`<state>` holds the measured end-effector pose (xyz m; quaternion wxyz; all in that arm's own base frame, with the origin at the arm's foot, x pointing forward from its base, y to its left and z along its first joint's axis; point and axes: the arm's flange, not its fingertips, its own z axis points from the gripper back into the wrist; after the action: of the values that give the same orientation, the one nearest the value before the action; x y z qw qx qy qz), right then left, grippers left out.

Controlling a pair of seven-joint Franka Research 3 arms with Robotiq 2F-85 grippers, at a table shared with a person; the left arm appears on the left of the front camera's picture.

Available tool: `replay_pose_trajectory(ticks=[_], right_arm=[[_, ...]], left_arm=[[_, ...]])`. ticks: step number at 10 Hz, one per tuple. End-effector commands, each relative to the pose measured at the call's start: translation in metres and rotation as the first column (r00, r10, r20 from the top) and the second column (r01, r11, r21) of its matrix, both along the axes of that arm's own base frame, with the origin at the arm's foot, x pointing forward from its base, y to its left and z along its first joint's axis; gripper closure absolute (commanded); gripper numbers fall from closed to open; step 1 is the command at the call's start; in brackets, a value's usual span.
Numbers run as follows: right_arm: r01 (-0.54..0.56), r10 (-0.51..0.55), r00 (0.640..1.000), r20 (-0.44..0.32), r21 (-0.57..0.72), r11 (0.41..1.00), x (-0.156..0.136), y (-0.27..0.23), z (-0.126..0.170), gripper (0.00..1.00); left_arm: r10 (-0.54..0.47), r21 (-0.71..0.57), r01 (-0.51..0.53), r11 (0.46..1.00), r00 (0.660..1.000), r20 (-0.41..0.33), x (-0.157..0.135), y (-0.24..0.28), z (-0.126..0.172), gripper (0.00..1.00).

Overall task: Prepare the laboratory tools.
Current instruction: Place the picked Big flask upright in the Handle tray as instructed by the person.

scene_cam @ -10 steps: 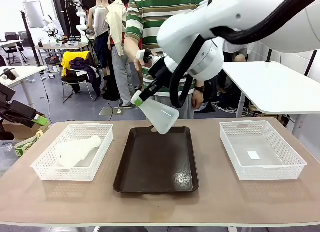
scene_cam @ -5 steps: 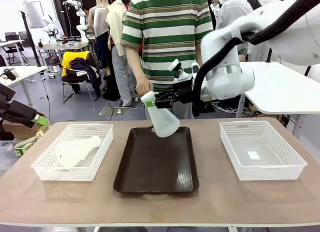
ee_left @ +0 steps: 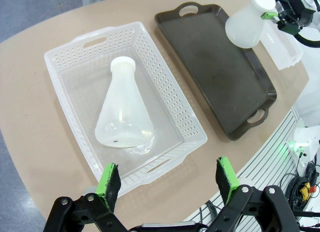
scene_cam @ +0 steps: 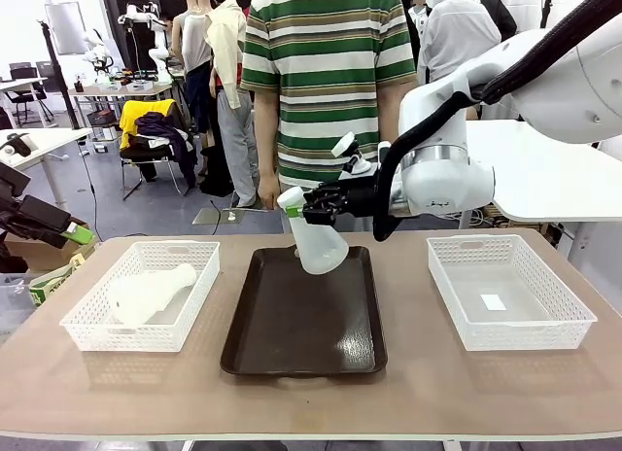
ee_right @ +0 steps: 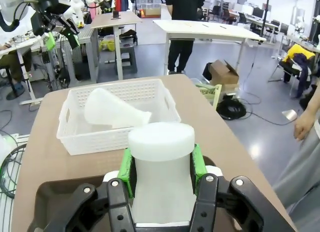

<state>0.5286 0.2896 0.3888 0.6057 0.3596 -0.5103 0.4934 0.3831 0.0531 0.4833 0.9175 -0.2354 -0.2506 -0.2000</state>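
My right gripper (scene_cam: 299, 210) (ee_right: 161, 164) is shut on the neck of a frosted white conical flask (scene_cam: 318, 245) (ee_left: 246, 28) (ee_right: 161, 164). It holds the flask nearly upright, base down, just above the far end of the dark brown tray (scene_cam: 301, 334) (ee_left: 215, 77). A second flask (scene_cam: 146, 294) (ee_left: 122, 114) (ee_right: 112, 111) lies on its side in the left white basket (scene_cam: 92, 329) (ee_left: 175, 122) (ee_right: 70, 137). My left gripper (scene_cam: 76, 235) (ee_left: 167, 177) is open, high above that basket's outer side, with nothing between its fingers.
An empty white basket (scene_cam: 510, 320) with a small label on its floor stands at the right. A person in a striped shirt (scene_cam: 326, 72) stands at the far edge behind the tray, one hand (scene_cam: 267, 190) hanging near the held flask.
My right arm has swung to the right and turned its wrist. The held flask has gone from tilted to nearly upright and sunk slightly toward the tray. The left arm is still.
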Motion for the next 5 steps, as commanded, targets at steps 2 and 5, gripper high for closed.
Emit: replay_pose_trajectory(ticks=[2, 5], right_arm=[[-0.049, 0.052, 0.994, 0.098, -0.034, 0.998, -0.004, 0.007, -0.004, 1.00], [-0.129, 0.104, 0.979, 0.174, 0.143, 0.981, 0.003, 0.005, -0.053, 1.00]], left_arm=[[-0.022, -0.021, 0.022, 1.000, 1.000, 0.016, 0.001, 0.002, -0.001, 0.00], [-0.022, -0.021, 0.022, 1.000, 1.000, 0.016, 0.001, 0.002, -0.001, 0.00]])
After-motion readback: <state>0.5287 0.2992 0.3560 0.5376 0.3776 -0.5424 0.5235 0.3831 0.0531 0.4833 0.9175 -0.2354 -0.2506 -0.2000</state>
